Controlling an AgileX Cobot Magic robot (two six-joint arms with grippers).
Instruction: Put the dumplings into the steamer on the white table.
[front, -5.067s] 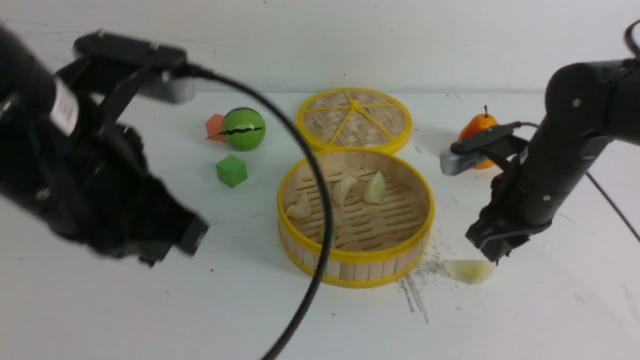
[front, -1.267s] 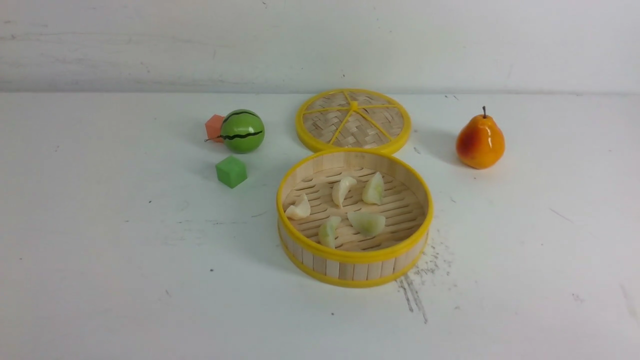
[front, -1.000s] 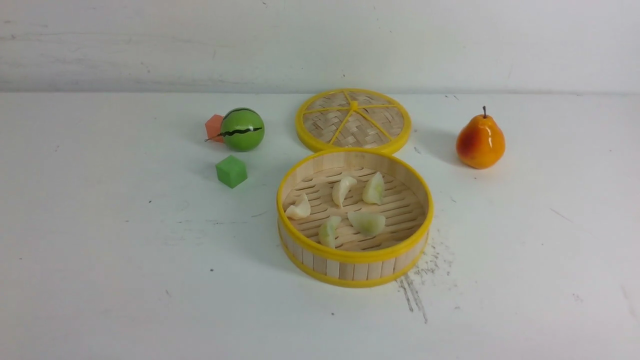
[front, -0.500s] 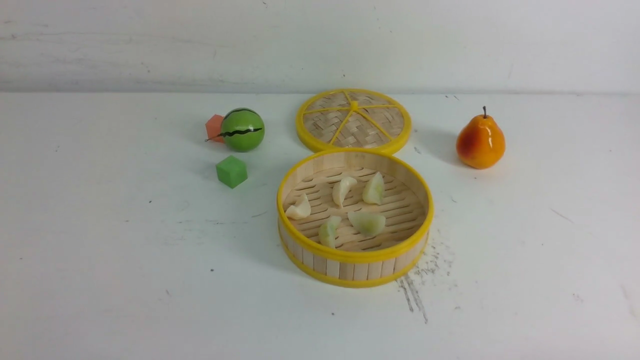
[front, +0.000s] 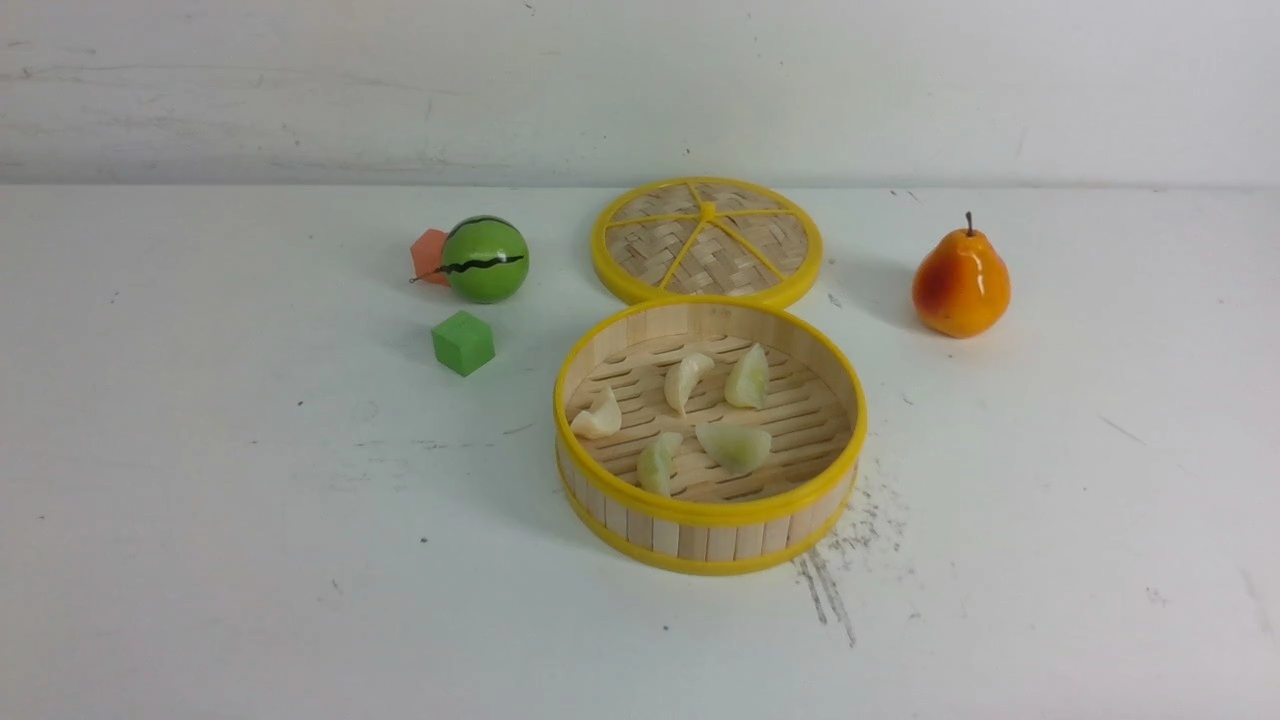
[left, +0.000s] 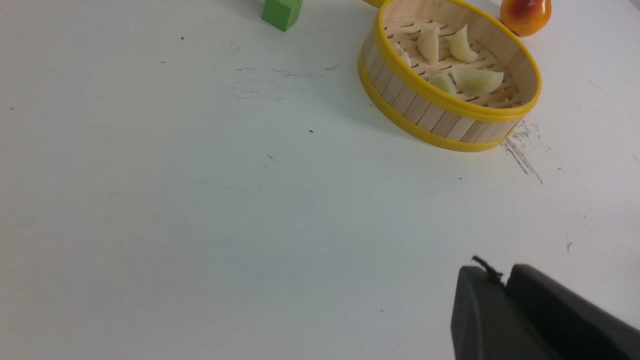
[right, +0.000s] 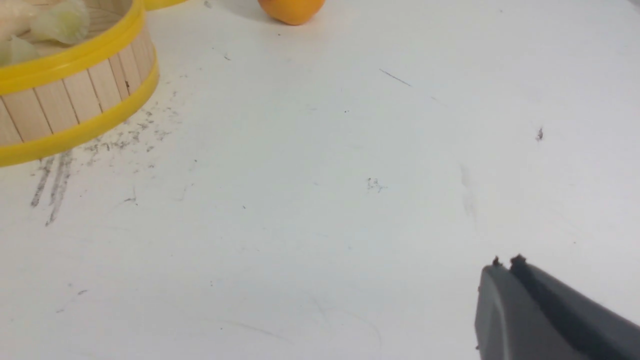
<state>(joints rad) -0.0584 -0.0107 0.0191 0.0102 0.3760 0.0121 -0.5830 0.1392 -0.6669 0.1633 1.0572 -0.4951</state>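
Dumplings (front: 733, 446) inside steamer (front: 710, 512), far from closed fingers (left: 492, 280).

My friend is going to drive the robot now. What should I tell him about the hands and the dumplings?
Left hand: shut, empty, pulled back over bare table.
Right hand: shut, empty, also pulled back.
Dumplings: all five lie on the slatted floor of the steamer, which sits on the white table.
Done: every dumpling is in; none shows outside.
Left: nothing for this job. The lid lies flat behind the steamer.
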